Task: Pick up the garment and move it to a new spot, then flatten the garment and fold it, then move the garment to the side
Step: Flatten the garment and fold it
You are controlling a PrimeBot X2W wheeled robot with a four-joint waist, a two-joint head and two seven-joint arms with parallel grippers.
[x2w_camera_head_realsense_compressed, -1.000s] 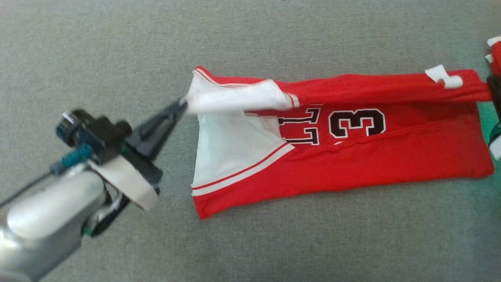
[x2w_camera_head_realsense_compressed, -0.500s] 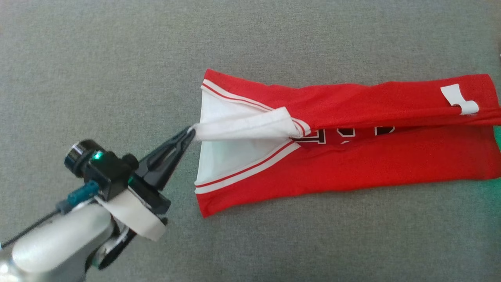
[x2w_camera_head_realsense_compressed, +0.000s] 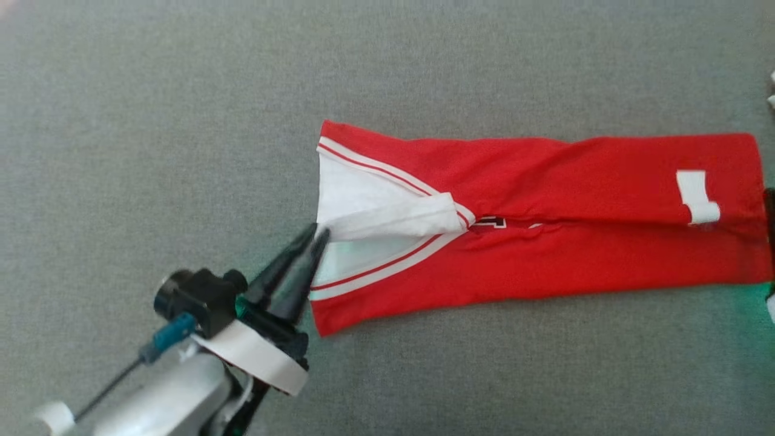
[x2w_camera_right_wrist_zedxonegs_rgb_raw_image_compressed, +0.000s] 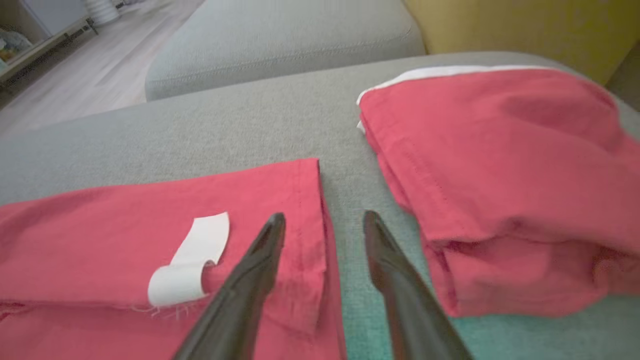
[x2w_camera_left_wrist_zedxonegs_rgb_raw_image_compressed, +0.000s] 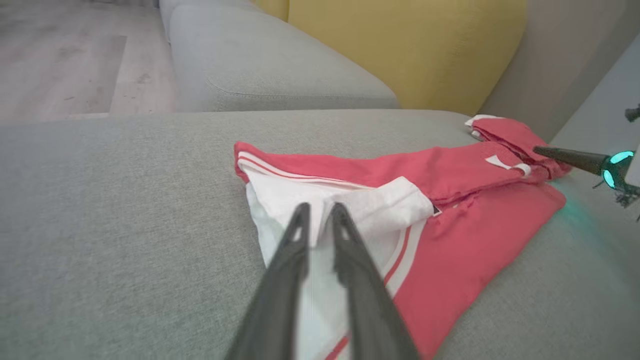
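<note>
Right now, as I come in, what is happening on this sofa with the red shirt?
A two-armed robot is folding a red jersey that lies on the grey sofa cushion. One long side is folded over toward the middle, nearly covering the printed lettering. The left gripper, jaws almost together, has its tips at the folded white sleeve; whether it pinches the cloth is unclear. The right gripper stands open over the jersey's other end, holding nothing. Another red garment lies folded beside that end.
</note>
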